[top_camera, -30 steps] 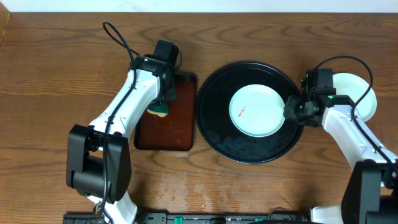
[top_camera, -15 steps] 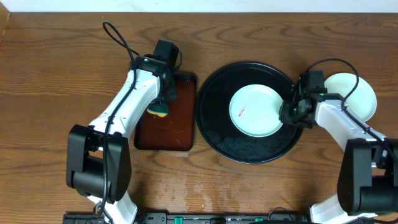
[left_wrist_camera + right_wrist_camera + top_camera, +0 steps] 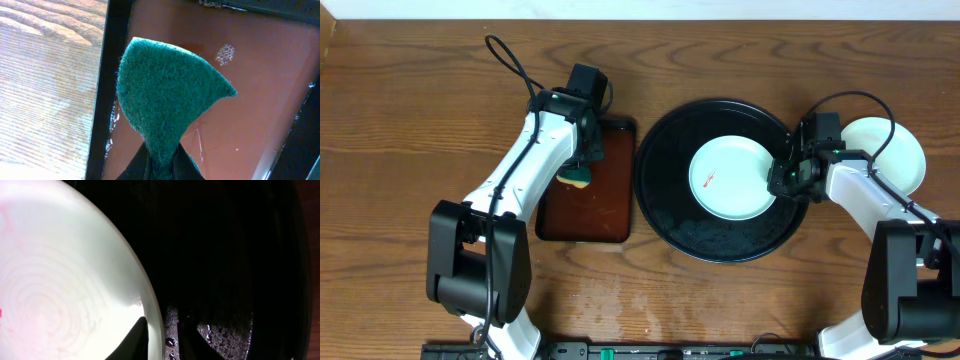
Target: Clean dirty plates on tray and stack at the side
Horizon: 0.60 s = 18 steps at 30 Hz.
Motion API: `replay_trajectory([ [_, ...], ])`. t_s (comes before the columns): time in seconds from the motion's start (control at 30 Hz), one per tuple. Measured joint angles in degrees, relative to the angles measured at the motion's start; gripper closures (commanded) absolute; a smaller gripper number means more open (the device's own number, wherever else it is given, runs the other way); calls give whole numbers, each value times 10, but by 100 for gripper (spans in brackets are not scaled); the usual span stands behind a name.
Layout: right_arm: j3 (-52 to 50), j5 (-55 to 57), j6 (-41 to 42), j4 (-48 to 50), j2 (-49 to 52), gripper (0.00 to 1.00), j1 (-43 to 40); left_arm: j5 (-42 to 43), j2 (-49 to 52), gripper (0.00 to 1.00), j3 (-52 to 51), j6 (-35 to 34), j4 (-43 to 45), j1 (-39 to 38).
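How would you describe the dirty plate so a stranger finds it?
Find the large round black tray right of centre. The pale plate lying inside it is the one. Unlike the white plate on the table further right, it bears a small red smear.

Green sponge (image 3: 170,110) over brown tray (image 3: 260,105)

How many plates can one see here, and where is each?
2. One pale plate with a red smear lies in the black tray. A white plate lies on the table to its right, partly behind the right arm; more could be stacked under it.
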Motion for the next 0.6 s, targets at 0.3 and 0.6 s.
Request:
replay_trajectory([
  [0.3,0,0,-2,0,-2,86,0,0,0,92,0,0,0,0],
  [0.6,0,0,-14,0,-8,91,0,0,5,92,0,0,0,0],
])
